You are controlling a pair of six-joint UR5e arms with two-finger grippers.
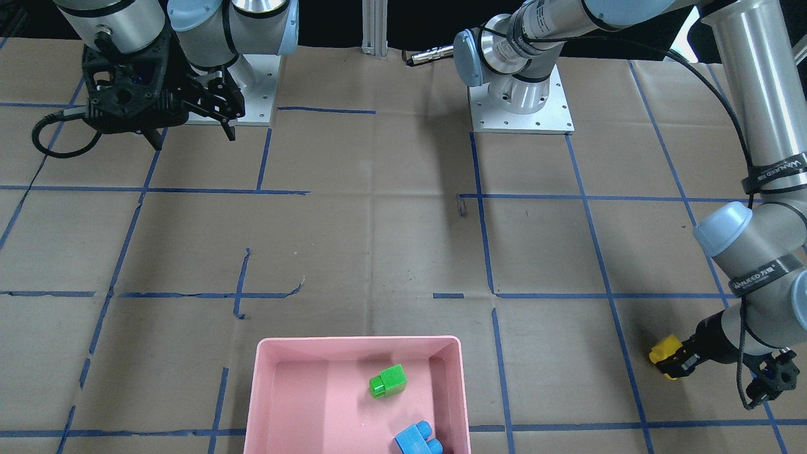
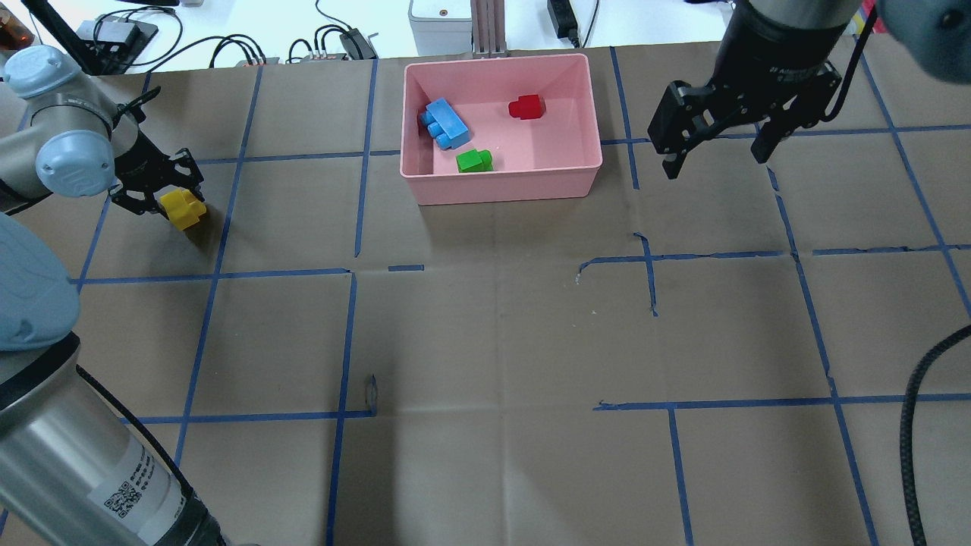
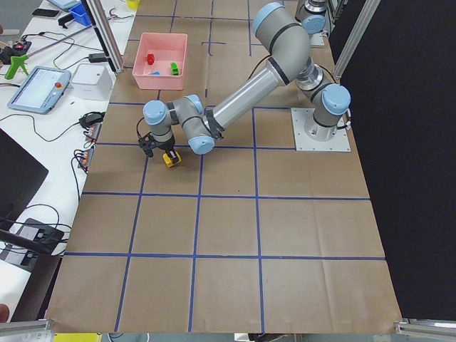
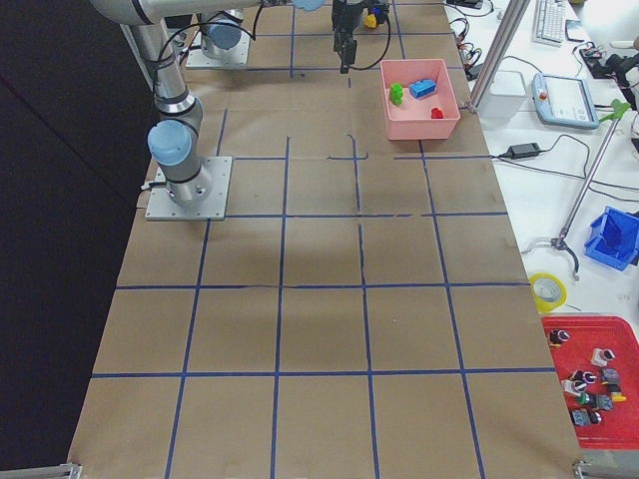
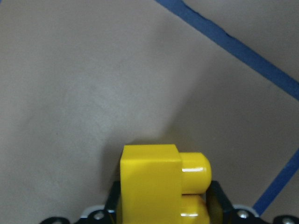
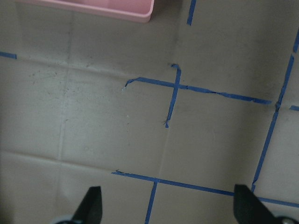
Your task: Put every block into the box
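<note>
The pink box [image 2: 501, 191] stands at the table's far middle. In it lie the blue block [image 2: 445, 125], the green block [image 2: 475, 161] and the red block [image 2: 526, 108]. My left gripper [image 2: 173, 203] is at the far left of the table, well left of the box, shut on the yellow block [image 2: 183, 209]. The left wrist view shows that block [image 5: 154, 179] between the jaws, close over the paper. I cannot tell whether it touches the table. My right gripper [image 2: 714, 163] hangs open and empty just right of the box.
Brown paper with blue tape lines [image 2: 349, 341] covers the table. Cables and electronics [image 2: 334, 42] lie beyond the far edge, behind the box. The right arm's cable [image 2: 910, 425] hangs at the near right. The arm bases [image 1: 520, 107] stand at the robot's side.
</note>
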